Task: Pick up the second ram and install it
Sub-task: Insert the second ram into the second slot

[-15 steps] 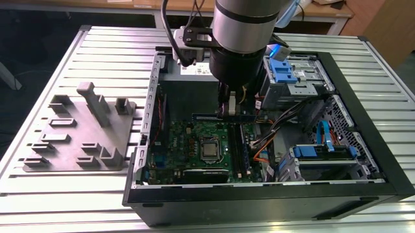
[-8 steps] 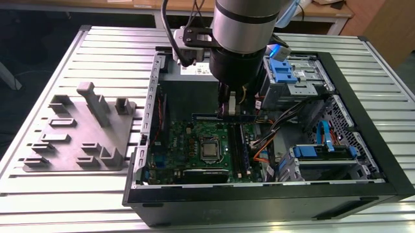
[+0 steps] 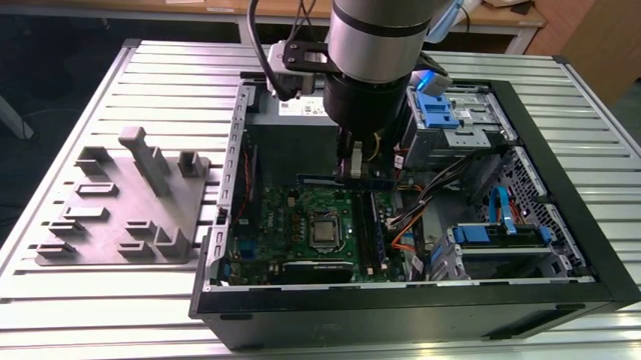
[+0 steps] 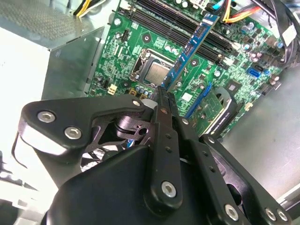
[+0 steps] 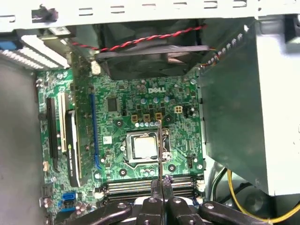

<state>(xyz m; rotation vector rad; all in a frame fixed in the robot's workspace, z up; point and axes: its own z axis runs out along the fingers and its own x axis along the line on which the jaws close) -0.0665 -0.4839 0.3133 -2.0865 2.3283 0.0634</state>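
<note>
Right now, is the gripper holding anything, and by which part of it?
Yes: the gripper is shut on the second ram, pinching its flat faces at one long edge, about mid-length in the exterior view, over the motherboard.

**Arm** (image 3: 379,37): broad silver-grey cylindrical link ringed by a black band, with a black cylindrical section beneath.

**Fittings:** black bracket (image 3: 303,57) with round holes, on the arm's side toward the exterior view's left. It carries a small pale-grey block (image 3: 284,81). A thin black cable (image 3: 252,22) runs upward beside it.

**Gripper** (image 4: 161,92): matte black throughout, with a rounded housing and flat linkage bars pinned by silver socket-head screws (image 4: 168,189). Slim black fingers (image 4: 163,117) taper to narrow tips. The first wrist view shows matching black links (image 5: 140,209).
</note>
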